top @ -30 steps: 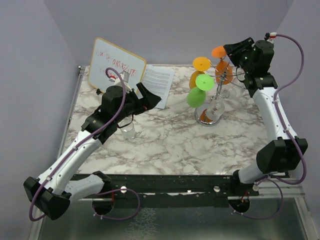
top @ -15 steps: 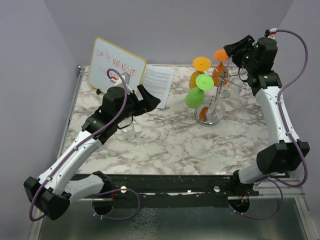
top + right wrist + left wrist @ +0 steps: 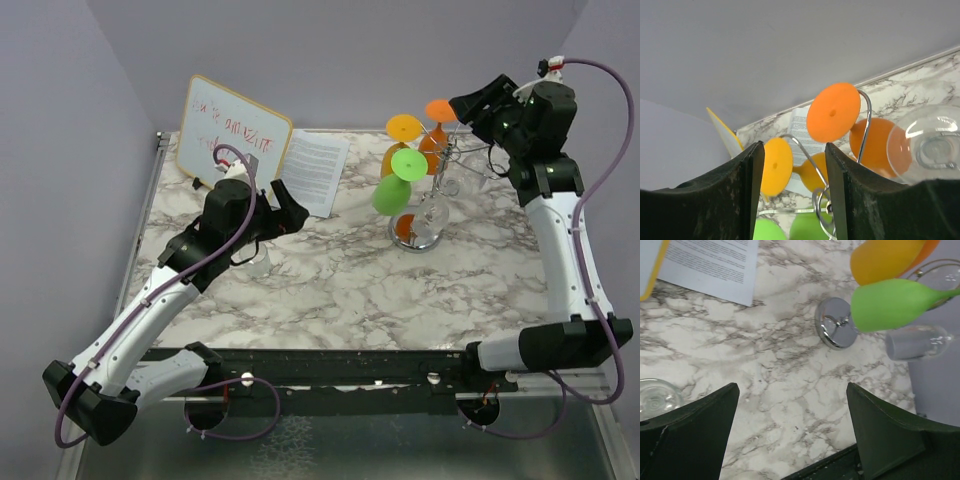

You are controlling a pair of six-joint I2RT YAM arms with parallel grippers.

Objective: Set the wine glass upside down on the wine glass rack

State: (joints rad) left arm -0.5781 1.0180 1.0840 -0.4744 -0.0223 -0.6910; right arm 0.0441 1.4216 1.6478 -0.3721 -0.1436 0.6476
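The right gripper (image 3: 465,103) is being held with its jaws apart and nothing between them, high above the far right of the marble-patterned table (image 3: 350,285). The orange wine glass (image 3: 833,112) is hanging upside down just to the left of it, on a far-right arm of the wine glass rack (image 3: 436,190), foot uppermost and bowl below. In the right wrist view the flat round foot is being seen beyond the tip of the right-hand dark finger, so no contact is being made, as far as can be told. The stem's long axis is being kept close to upright, caught in a curled wire loop. The placing is therefore being judged as done. The coming move is being judged a clean retreat to the right, away from the foot, the right arm being much the nearer.

The rack is being shown as thin, shiny chrome: a mirror-like disc base, a slim pole and curled arms. A yellow-orange glass (image 3: 404,128), a green glass (image 3: 408,163) and a clear glass (image 3: 935,145) are also being carried on it. The coloured ones look matte and opaque, the clear one glossy.

The left gripper (image 3: 792,390) is being held wide open and empty above the table, well left of the rack. A second clear glass (image 3: 255,262) is standing just on its near side.
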